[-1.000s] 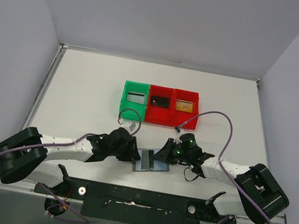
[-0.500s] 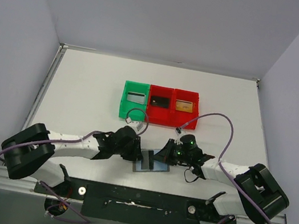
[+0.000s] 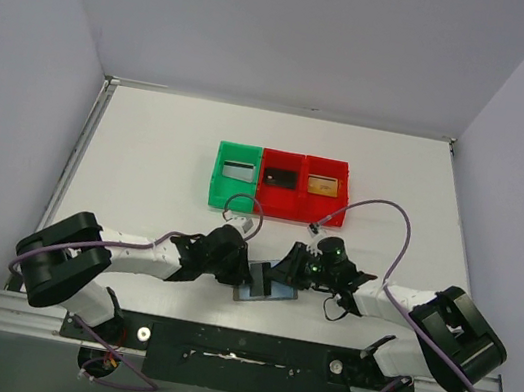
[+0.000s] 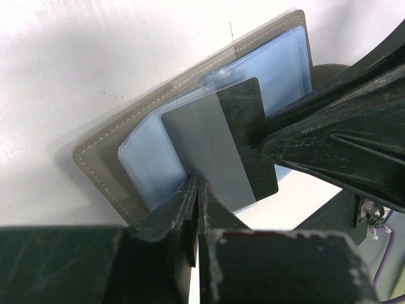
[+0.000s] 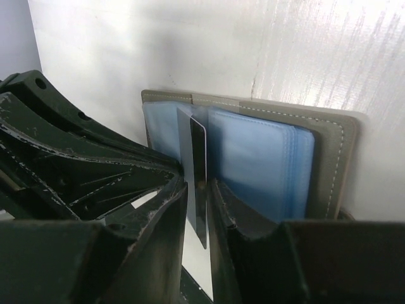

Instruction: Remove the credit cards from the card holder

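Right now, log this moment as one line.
left end effector: shut on thin silvery-grey card | right end effector: slightly open astride thin black card | flat grey folding card holder: open on table

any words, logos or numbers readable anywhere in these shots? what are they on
None can be read.
The card shows plain grey and black, with no print.
The wallet shows only stitching, no brand mark.
What lies in the bins is too small to read.
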`<state>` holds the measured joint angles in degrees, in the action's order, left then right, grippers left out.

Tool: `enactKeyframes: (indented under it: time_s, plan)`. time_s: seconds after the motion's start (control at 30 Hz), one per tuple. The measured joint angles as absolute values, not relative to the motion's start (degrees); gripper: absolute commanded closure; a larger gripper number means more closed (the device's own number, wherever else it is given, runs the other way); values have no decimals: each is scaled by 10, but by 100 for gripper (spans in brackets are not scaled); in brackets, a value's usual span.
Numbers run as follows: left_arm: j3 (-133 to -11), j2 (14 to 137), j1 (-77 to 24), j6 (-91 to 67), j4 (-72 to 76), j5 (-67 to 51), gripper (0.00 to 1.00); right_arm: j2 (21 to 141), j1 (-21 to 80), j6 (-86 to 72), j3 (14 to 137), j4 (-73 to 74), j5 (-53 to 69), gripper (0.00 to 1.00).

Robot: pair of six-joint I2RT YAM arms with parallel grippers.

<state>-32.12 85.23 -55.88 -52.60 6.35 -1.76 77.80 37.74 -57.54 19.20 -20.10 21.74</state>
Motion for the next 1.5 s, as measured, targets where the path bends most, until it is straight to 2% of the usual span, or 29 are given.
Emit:
enactKeyframes:
  time_s: [0.13,0.33,0.43,0.47,0.53,0.67,0.73,0.87,1.03,1.3,1.5]
  plan:
    - [-318,852,-559,-531,69,-17,100,781,375,-577,180,-215,222,78]
    - [-318,852,-559,-534,69,-17,100,793,375,-583,168,-242,238,89]
    - [-318,852,-559,-534,70,-17,100,798,374,-582,168,-252,248,99]
    - [-317,852,-559,-534,71,-17,98,801,373,-583,168,-256,252,100]
    - [-317,852,-559,-535,71,-16,84,806,371,-586,168,-262,256,100]
    - [-317,842,-562,-547,67,-4,68,807,371,-592,168,-263,248,100]
    - [-311,823,-563,-552,57,8,62,808,372,-594,168,-264,242,100]
    - [-286,765,-562,-560,25,42,57,818,376,-608,164,-277,233,100]
    - [-256,725,-560,-579,8,68,55,830,390,-643,143,-322,212,100]
    - [-248,733,-558,-592,30,70,58,838,394,-667,131,-353,202,100]
    - [-249,734,-559,-593,32,82,55,839,394,-667,131,-354,201,100]
